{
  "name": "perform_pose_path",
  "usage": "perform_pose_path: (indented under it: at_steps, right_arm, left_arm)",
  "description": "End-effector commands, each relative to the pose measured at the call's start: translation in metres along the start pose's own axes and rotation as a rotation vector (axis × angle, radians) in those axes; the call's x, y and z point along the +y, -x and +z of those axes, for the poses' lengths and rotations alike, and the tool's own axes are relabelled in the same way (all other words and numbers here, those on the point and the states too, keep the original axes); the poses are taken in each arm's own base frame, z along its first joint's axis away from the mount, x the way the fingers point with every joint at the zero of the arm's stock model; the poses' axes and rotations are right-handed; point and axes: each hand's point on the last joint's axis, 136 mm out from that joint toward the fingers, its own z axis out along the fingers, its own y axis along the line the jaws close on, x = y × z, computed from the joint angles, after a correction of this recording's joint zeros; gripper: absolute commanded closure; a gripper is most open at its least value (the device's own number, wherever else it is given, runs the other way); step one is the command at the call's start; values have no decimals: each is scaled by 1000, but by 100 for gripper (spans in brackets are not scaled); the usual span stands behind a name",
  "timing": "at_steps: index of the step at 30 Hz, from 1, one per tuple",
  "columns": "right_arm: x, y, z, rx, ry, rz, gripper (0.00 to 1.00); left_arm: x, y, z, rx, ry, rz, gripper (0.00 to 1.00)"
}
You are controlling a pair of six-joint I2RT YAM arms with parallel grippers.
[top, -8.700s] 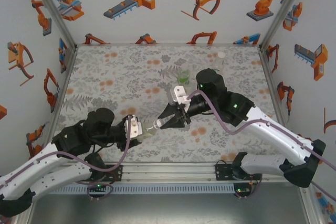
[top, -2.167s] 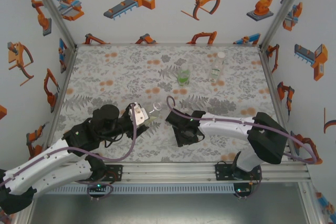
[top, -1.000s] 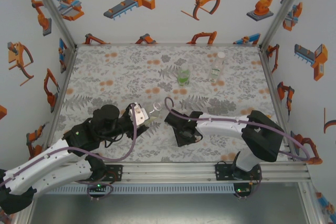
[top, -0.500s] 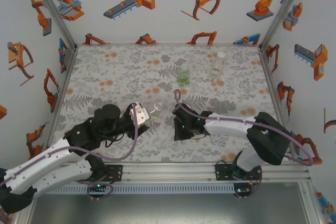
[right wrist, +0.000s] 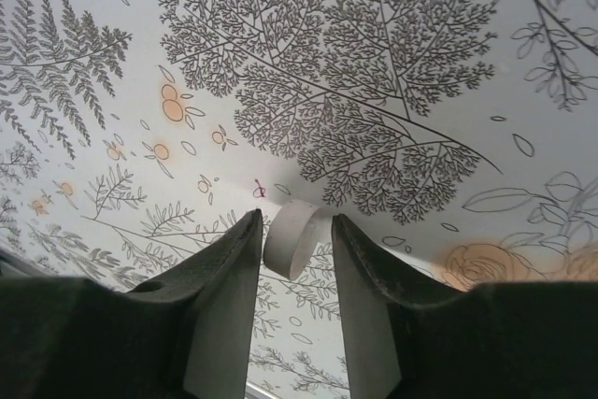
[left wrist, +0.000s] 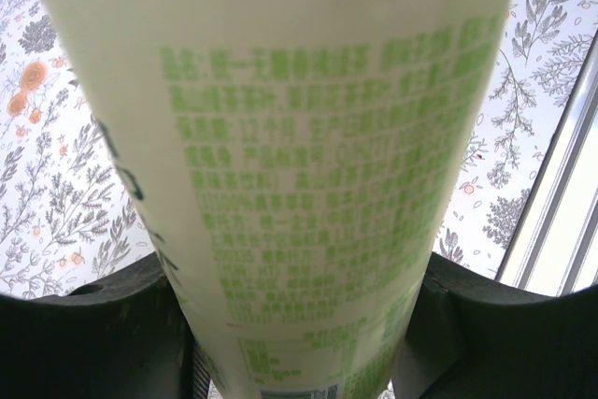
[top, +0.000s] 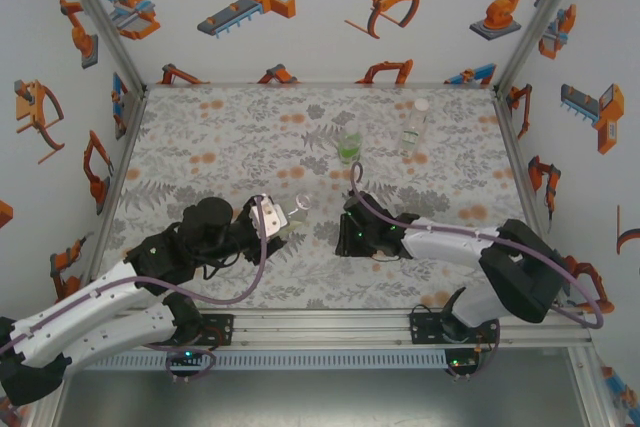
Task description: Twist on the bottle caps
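Right gripper is low at the mat, jaws narrow and straddling a white cap. The cap sits between the fingers, tilted on edge, and its far end looks to touch the mat. There's a sliver of gap on one side, so I can't tell if it's actually clamped. Left gripper is closed around a bottle with green print on the label. It looks held off the mat, neck angled toward the right arm and near the right gripper, not touching. The mouth looks bare, though it's small in the top view. Two more bottles stand well apart toward the far side: a green one and a clear one with a white top. Step in hand, as I read it: setting the cap down on the mat to re-grip it for the held bottle. Next: get a firm pinch, lift, turn the cap so its open side faces the neck, line up the axes, press lightly, twist. Risk: the cap is tiny and caught on edge, so it could pop out, or cross-thread if it goes on skewed.
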Motion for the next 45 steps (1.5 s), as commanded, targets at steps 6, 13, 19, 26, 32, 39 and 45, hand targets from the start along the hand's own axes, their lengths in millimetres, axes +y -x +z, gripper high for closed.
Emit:
perform_pose_path:
  at_steps: [6, 13, 19, 26, 32, 39, 45]
  right_arm:
    - [-44, -19, -3, 62, -191, -61, 53]
    - [-46, -12, -15, 27, -178, -45, 57]
    - [-51, -12, -24, 14, -147, -17, 69]
    - [-45, -8, -24, -17, -33, 58, 82]
    - [3, 9, -15, -60, 285, 148, 83]
    - [-49, -27, 24, 59, 92, 249, 64]
    - [-100, -45, 7, 60, -157, 140, 57]
  left_arm:
    - [3, 16, -4, -41, -4, -28, 100]
    - [3, 14, -4, -37, -2, -39, 100]
    - [2, 16, -2, -43, -8, -44, 100]
    - [0, 16, 2, -41, -22, -49, 100]
    - [0, 18, 2, -41, -25, -49, 100]
    - [-1, 18, 1, -38, -29, -56, 100]
    - [1, 17, 0, -31, -22, -64, 100]
